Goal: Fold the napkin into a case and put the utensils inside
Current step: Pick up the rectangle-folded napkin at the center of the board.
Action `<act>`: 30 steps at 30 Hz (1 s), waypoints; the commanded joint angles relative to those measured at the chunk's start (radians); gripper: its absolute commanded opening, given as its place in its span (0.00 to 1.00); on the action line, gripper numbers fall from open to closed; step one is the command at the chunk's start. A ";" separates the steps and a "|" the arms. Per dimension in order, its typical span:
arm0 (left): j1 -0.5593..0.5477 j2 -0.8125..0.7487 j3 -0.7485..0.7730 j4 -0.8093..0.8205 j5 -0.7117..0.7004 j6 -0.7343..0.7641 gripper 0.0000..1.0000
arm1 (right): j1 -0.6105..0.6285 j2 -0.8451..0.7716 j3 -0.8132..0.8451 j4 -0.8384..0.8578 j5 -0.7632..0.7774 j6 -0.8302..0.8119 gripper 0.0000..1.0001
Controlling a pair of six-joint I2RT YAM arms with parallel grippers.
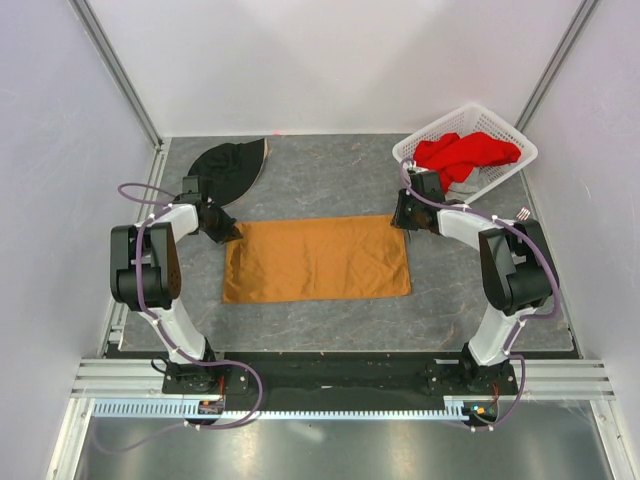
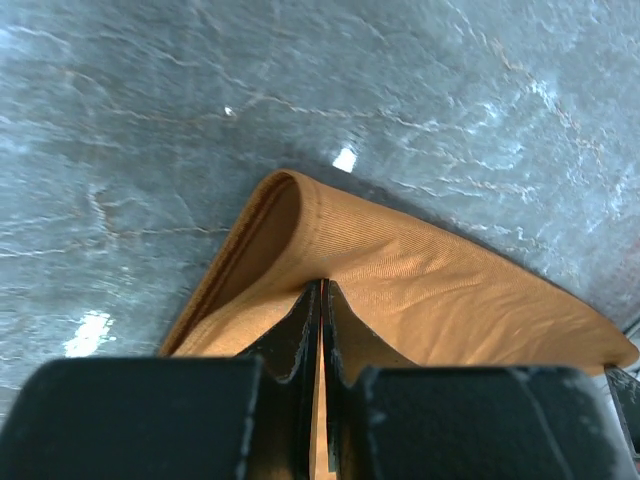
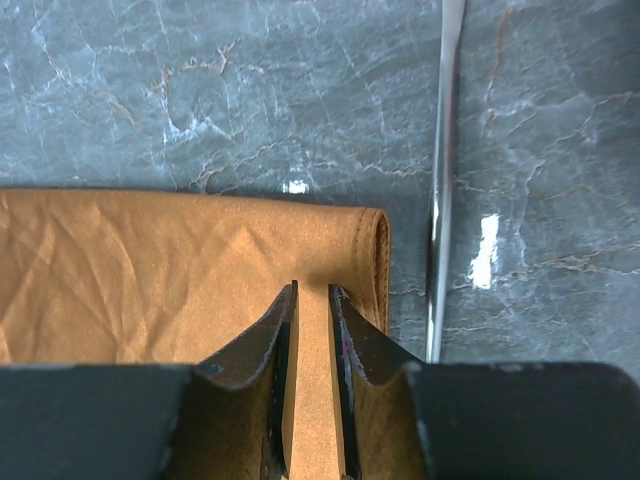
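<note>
The orange-brown napkin (image 1: 315,260) lies folded in half as a wide oblong on the grey table. My left gripper (image 1: 228,232) is at its far left corner, shut on the cloth, and the fold curls up there (image 2: 400,270). My right gripper (image 1: 400,222) is at the far right corner, jaws a narrow gap apart over the flat cloth (image 3: 150,260). A thin straight metal knife-like piece (image 3: 440,180) lies just right of the napkin's edge. The fork is not clearly in view; a small silver piece (image 1: 522,212) shows beside the right arm.
A black hat (image 1: 230,165) lies at the far left, just behind the left gripper. A white basket (image 1: 500,125) holding a red cloth (image 1: 460,152) stands at the far right, behind the right arm.
</note>
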 commanded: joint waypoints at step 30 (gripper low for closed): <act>-0.611 -0.502 -0.085 0.012 -0.386 0.070 0.54 | -0.020 -0.425 -0.096 -0.354 0.175 0.189 0.98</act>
